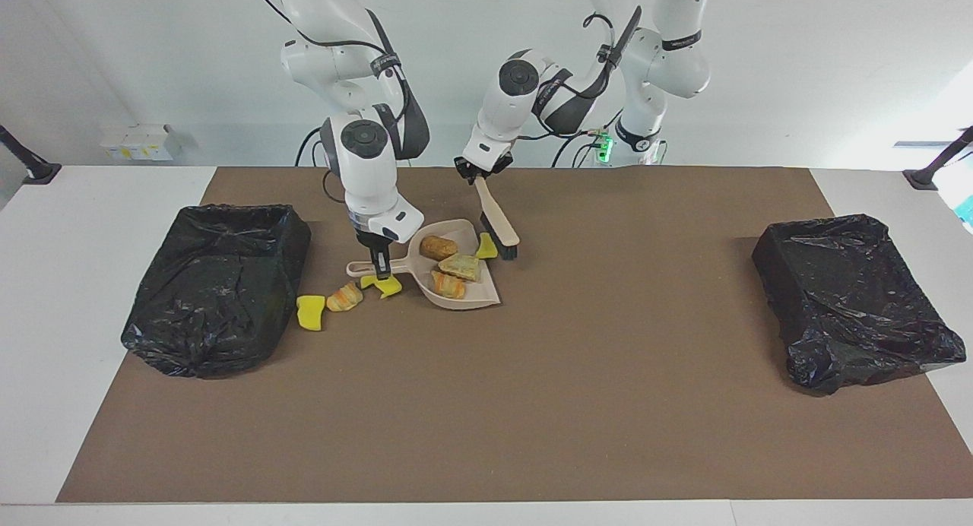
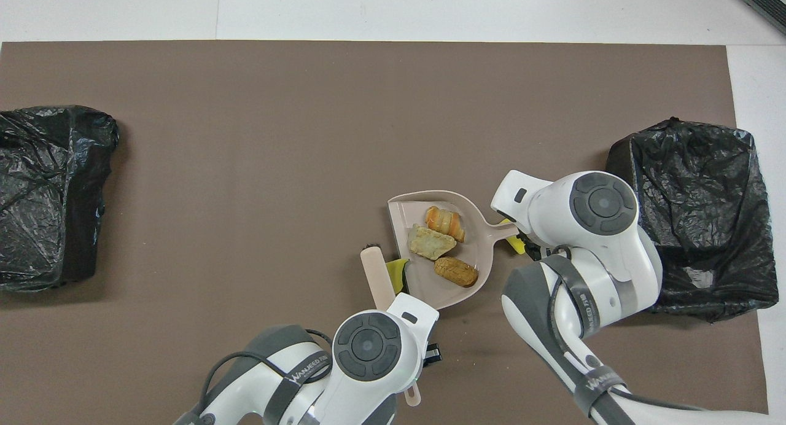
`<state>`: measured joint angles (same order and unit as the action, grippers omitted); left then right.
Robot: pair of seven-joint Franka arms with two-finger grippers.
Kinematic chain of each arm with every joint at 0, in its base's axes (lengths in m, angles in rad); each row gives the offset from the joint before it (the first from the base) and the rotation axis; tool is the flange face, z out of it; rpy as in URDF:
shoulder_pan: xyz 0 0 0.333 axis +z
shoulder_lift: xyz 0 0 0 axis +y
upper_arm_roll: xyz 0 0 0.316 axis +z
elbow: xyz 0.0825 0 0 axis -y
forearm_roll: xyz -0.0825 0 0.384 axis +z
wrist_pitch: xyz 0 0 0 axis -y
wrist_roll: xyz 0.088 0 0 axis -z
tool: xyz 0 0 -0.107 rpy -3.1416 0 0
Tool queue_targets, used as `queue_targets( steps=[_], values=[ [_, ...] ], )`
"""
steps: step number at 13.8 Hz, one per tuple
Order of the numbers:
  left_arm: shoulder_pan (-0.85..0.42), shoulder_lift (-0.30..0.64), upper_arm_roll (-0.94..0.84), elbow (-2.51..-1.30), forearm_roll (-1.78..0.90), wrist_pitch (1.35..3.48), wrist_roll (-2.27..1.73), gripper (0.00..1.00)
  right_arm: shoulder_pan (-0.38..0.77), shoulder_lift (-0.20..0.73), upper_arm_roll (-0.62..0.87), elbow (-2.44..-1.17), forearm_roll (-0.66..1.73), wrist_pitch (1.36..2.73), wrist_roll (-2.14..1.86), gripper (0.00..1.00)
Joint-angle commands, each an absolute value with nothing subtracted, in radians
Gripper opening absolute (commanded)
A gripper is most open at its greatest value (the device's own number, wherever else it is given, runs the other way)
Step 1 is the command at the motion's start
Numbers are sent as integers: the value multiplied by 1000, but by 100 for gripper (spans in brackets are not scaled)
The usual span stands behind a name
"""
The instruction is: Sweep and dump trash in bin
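Observation:
My right gripper [image 1: 378, 264] is shut on the handle of the beige dustpan [image 1: 473, 292], which sits on the brown mat. Three pieces of trash lie in the pan: a brown lump [image 1: 438, 246], a tan piece [image 1: 460, 266] and an orange-striped one [image 1: 447, 284]. My left gripper [image 1: 477, 172] is shut on the handle of the brush [image 1: 503, 237], whose bristles stand beside the pan's edge. A yellow piece [image 1: 486, 246] sits between brush and pan [image 2: 473, 253]. On the mat near the handle lie a yellow chunk [image 1: 310, 312], an orange bread lump [image 1: 346, 296] and a yellow bit [image 1: 388, 285].
A black bag-lined bin [image 1: 220, 283] stands at the right arm's end of the table, close to the loose pieces. A second black-lined bin [image 1: 851, 298] stands at the left arm's end. The brown mat [image 1: 486, 404] covers most of the white table.

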<state>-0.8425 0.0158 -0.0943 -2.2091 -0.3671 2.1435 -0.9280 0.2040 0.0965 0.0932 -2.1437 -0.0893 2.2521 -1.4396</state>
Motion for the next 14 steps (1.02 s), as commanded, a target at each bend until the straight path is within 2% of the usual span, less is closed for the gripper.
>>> queue_targets(
  steps=[1, 4, 8, 14],
  values=[
    [-789, -25, -100, -2246, -351, 2099, -869, 0, 189, 97, 97, -2125, -46, 2226, -1459, 0],
    [-787, -31, -98, -2255, -351, 2077, -854, 0, 189, 92, 97, -2126, -35, 2215, -1459, 0],
    [-752, -38, -100, -2325, -394, 2173, -779, 0, 193, 68, 95, -2166, -49, 2212, -1456, 0],
    [-764, -23, -104, -2333, -538, 2325, -761, 0, 221, 49, 94, -2184, -164, 2204, -1401, 0]
  ],
)
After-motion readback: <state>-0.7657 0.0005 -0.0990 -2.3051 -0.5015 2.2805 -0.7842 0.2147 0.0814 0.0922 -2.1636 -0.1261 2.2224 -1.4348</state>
